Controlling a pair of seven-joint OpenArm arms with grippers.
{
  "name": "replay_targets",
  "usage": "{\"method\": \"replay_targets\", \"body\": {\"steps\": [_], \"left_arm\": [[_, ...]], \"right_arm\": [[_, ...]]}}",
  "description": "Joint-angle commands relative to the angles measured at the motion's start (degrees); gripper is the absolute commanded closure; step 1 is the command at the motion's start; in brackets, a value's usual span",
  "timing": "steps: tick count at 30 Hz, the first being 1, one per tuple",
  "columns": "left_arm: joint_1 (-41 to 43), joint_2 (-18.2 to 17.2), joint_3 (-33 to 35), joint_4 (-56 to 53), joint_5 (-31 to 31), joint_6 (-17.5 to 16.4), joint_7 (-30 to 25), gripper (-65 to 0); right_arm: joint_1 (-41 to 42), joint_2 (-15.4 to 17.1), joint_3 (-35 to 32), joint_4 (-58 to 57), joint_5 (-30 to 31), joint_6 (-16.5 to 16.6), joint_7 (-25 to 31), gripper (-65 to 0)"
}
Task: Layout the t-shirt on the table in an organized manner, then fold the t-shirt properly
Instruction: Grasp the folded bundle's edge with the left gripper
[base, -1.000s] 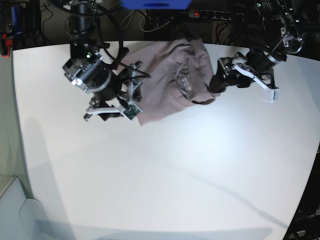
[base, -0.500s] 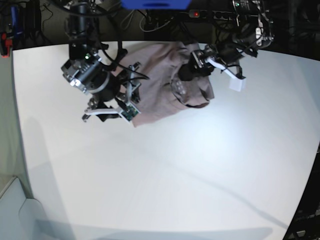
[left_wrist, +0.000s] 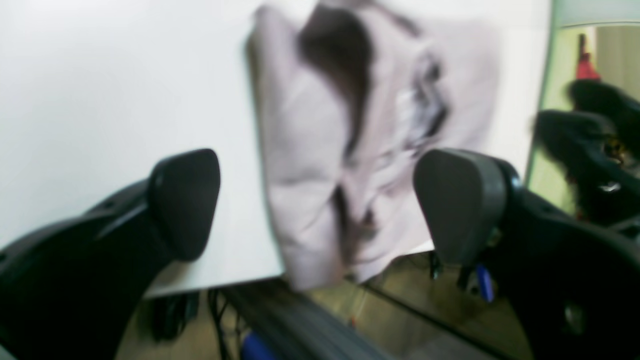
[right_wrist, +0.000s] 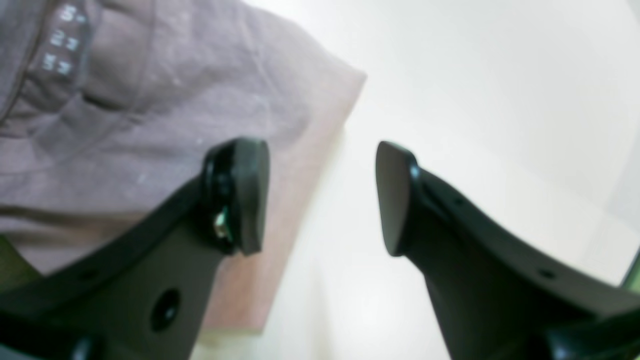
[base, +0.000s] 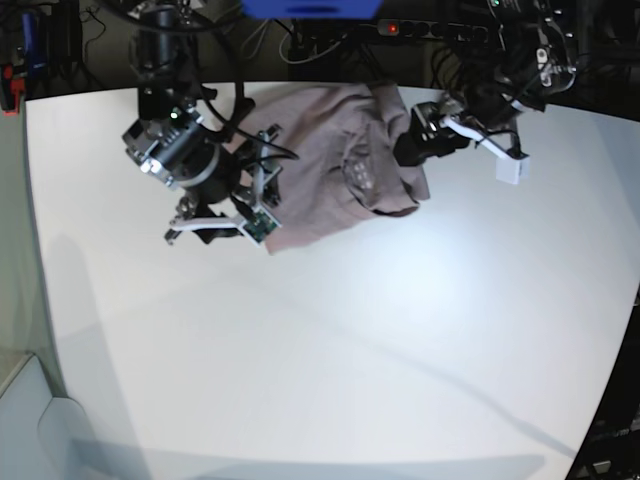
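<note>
The mauve-pink t-shirt (base: 330, 150) lies crumpled at the far middle of the white table (base: 350, 340), with one part draped over the back edge. My right gripper (base: 240, 222) is open and empty at the shirt's near-left corner. In the right wrist view one finger is above the fabric (right_wrist: 150, 115), the other above bare table (right_wrist: 475, 100), and the gripper (right_wrist: 317, 197) straddles the hem. My left gripper (base: 415, 145) is open and empty at the shirt's right side. In the blurred left wrist view the bunched shirt (left_wrist: 310, 150) lies beyond the open left gripper (left_wrist: 320, 205).
A blue object (base: 310, 8) and cables with a power strip (base: 430, 30) lie behind the table's back edge. A pale panel (base: 25, 420) stands at the near-left corner. The table's right edge curves in at the lower right.
My left arm swung in from the right to the shirt's back part, then drew back a little to the right. The shirt's right fold shifted slightly. The right arm barely moved.
</note>
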Motion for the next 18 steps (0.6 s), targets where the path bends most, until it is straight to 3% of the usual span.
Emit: {"method": "replay_targets", "body": {"steps": [1, 9, 18], "left_arm": [[-1.18, 0.12, 0.20, -0.76, -0.28, -0.13, -0.29, -63.5], [-3.90, 0.38, 0.38, -8.32, 1.22, -0.13, -0.29, -63.5], [-6.54, 0.73, 7.68, -13.07, 3.42, -0.13, -1.17, -63.5]], "right_arm": [[0.60, -0.06, -0.08, 0.51, 0.57, -0.27, 1.08, -35.1], [0.52, -0.06, -0.08, 0.25, 0.57, -0.27, 1.08, -35.0], [0.43, -0.06, -0.08, 0.25, 0.57, -0.27, 1.08, -35.0]]}}
